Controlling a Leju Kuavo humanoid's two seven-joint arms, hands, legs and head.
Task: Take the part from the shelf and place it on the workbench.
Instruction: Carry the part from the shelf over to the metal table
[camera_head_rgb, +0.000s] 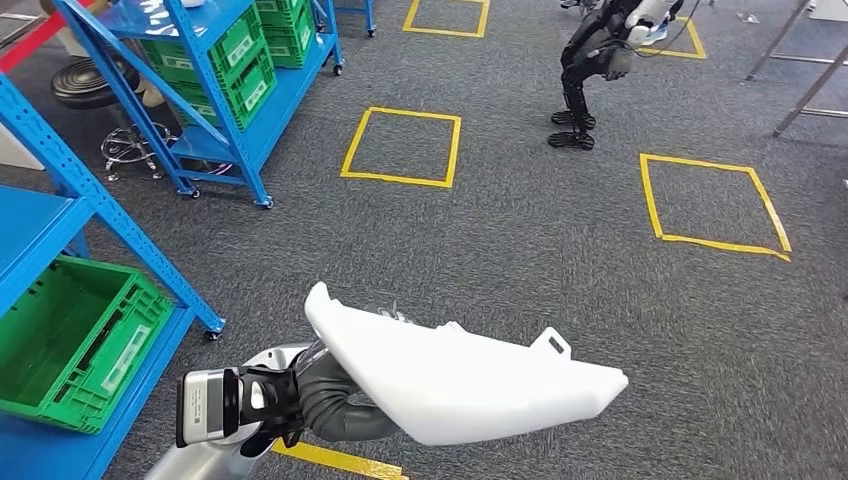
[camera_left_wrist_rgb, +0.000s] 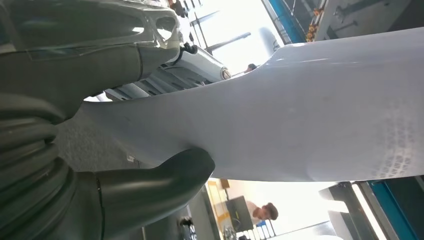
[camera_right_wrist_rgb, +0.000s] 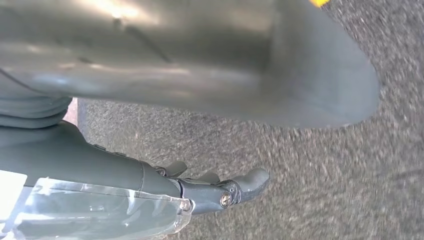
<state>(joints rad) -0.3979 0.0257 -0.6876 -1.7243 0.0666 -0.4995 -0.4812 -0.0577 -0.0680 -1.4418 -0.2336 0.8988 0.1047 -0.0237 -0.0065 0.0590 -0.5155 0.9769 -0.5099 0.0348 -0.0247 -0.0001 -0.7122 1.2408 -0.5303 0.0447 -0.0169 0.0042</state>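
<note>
Part (camera_head_rgb: 470, 375) is off the shelf, clamped in your left robot hand (camera_head_rgb: 320, 395); right robot hand (camera_right_wrist_rgb: 220, 192) hangs empty, fingers straight. Keep it level and clear of the blue shelf (camera_head_rgb: 120, 240) while you turn toward the worktop.

The part (camera_head_rgb: 460, 375) is a long, smooth white moulded panel, broad and rounded at one end and tapering to a blunt tip at the other, with a small looped tab on its upper edge. It is held off the grey carpet, lying roughly level and slanting across the head view, gripped at its broad end by the left hand (camera_head_rgb: 335, 400)
</note>
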